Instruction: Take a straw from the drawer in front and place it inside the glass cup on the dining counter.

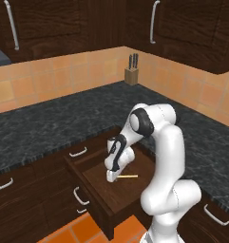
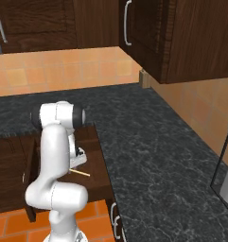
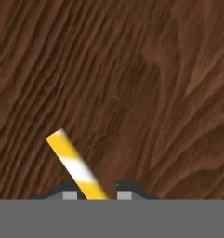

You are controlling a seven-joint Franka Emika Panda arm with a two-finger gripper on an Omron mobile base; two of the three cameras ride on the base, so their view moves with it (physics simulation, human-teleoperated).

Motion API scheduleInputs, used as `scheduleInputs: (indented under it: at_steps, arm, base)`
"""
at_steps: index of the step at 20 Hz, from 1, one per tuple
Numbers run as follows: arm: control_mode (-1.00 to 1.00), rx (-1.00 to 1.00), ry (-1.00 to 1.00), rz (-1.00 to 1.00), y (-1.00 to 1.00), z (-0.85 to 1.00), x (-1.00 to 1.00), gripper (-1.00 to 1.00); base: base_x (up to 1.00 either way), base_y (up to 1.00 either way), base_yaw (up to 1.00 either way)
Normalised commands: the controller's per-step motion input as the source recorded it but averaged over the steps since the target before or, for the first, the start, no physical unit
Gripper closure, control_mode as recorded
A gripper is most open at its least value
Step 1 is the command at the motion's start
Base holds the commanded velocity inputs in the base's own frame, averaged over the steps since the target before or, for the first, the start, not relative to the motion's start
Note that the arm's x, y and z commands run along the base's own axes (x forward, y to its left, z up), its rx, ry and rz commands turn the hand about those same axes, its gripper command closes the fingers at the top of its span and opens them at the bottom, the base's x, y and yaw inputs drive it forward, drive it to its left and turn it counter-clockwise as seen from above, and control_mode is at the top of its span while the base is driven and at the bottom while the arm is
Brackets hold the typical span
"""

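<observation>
So my pincer (image 1: 110, 178) is reaching straight down into the open drawer (image 1: 117, 195), and the straw (image 3: 76, 164) is sitting right between my fingertips (image 3: 69, 194). The jaws are looking narrow, with the straw running up and out from between them at a slant, though I honestly can't tell whether they're actually squeezing it or just sitting either side. From the left base view the free end of the straw is poking out to the side of the pincer, lying flat on the drawer's dark wood floor. Under and all around the pincer I'm seeing just brown wood grain. The drawer's silver handle (image 1: 80, 197) is sitting on the front panel, out past my pincer toward the orange tile floor (image 1: 73, 232). Behind and above the pincer the black speckled counter (image 1: 49, 126) is running into a corner, with a knife block (image 1: 131, 75) well apart from me against the tan tiled wall, and dark wood cabinets (image 1: 54, 23) hanging overhead.
</observation>
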Motion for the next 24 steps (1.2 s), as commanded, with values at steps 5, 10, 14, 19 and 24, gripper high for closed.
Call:
scheduleInputs:
  at_steps: [5, 10, 14, 19, 24]
  arm:
    - [-1.0, 0.0, -0.01, 0.01, 0.14, -0.27, -0.32, 1.0]
    - [-1.0, 0.0, -0.13, 0.0, 0.08, 0.47, -0.35, 1.0]
    - [-1.0, 0.06, -0.12, -0.01, 0.0, 1.0, -0.31, 1.0]
    - [-1.0, 0.19, -0.04, -0.01, 0.0, 1.0, -0.15, 1.0]
    - [-1.0, 0.21, 0.0, 0.0, 0.0, 1.0, -0.01, 1.0]
  base:
    - [0.0, 0.0, 0.0]
    - [0.0, 0.0, 0.0]
    - [0.0, 0.0, 0.0]
    - [0.0, 0.0, 0.0]
    - [0.0, 0.0, 0.0]
